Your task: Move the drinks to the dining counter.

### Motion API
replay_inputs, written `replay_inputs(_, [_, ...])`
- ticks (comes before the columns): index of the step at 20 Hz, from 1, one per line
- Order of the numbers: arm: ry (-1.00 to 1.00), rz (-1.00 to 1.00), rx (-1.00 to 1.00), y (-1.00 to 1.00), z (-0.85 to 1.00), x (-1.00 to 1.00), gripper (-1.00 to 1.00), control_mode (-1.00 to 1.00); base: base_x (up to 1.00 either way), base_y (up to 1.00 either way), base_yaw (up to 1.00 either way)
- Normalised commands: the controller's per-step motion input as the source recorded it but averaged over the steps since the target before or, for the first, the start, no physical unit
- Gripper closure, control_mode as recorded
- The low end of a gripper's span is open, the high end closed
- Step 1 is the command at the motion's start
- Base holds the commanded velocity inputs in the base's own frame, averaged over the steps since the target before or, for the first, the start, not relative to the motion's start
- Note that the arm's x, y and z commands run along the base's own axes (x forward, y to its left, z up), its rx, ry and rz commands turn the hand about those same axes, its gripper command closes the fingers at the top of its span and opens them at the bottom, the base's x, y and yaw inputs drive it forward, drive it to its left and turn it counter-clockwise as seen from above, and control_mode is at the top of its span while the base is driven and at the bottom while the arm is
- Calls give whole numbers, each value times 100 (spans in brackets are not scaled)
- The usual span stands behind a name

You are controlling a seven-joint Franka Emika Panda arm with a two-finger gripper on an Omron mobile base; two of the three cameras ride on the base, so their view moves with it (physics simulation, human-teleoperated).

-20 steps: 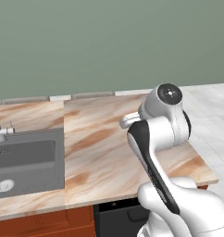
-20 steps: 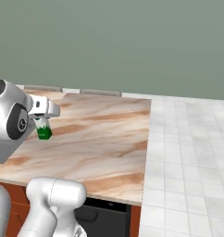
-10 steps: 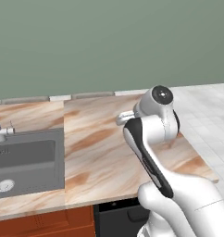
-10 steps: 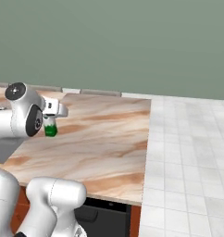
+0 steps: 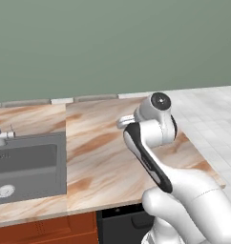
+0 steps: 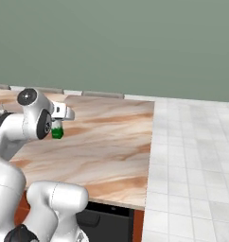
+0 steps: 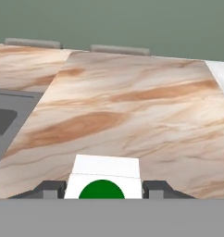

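Since the earlier frames the arm has swung further out over the dining counter (image 6: 107, 142), carrying the white carton (image 7: 104, 180) away from the near edge and toward the slab's middle. In the hand view the carton sits squarely between the two dark fingertips (image 7: 48, 189), which press against its sides: the gripper (image 7: 103, 190) is clamped on it, with the carton's green spot at six o'clock of that view. In the right base view the carton's green base (image 6: 57, 133) hangs just under the gripper (image 6: 57, 128), above the marble surface and not touching it. The grey sink (image 5: 26, 167) lies at about nine o'clock from the arm in the left base view, well apart from the carton.
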Motion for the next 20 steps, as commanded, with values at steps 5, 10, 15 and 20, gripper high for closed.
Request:
replay_inputs(5, [0, -3, -5, 11, -18, 20, 100, -100, 0, 0, 0])
replay_inputs(10, [17, -1, -2, 1, -13, 32, 100, -100, 0, 0, 0])
replay_inputs(15, [11, 0, 0, 0, -10, 28, 100, -100, 0, 0, 0])
replay_inputs(20, [1, 0, 0, 0, -15, 25, 100, -100, 0, 0, 0])
